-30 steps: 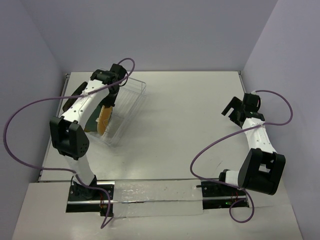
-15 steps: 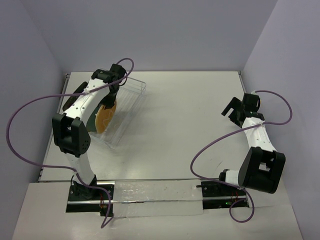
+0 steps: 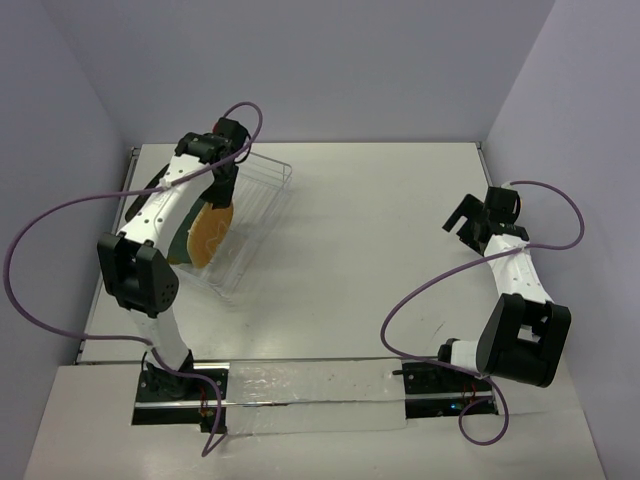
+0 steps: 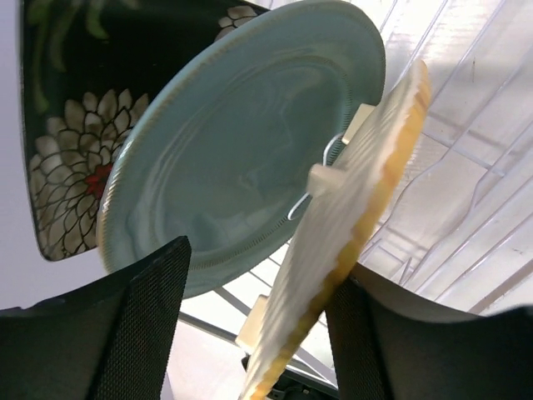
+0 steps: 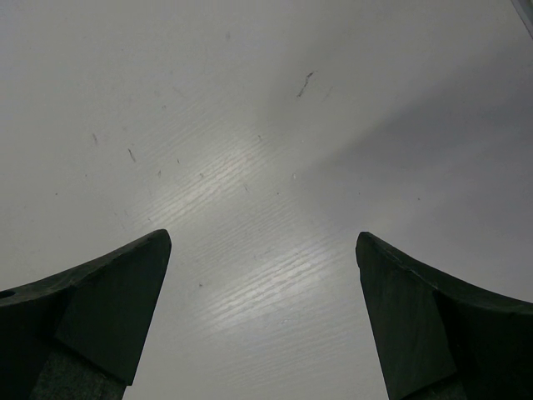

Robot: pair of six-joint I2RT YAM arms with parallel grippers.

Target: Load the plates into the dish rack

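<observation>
Where the white desk [image 3: 380,250] meets pale lavender walls [image 3: 330,70] on three sides, its matte top shows a faint grain and a few small scuffs. The dish rack [image 3: 262,195], a basket of thin clear wire with a ridged floor, sits near the far-left corner. Three plates stand on edge in it. The black square plate [image 4: 67,125], glossy with white-red flowers, is closest to the left edge. Just beside it is the round teal-grey plate [image 4: 250,142], smooth with a finely ribbed rim. Next comes the orange-yellow woven plate [image 4: 350,225], seen edge-on.

The left gripper [image 4: 258,275] hangs over the rack with its fingers spread around the woven plate. One finger is just beside the plate's face and the other stands clear of its back. The right gripper [image 5: 262,242] hovers near the right edge with its fingers wide apart over bare desk. A broad open stretch of surface separates it from the rack.
</observation>
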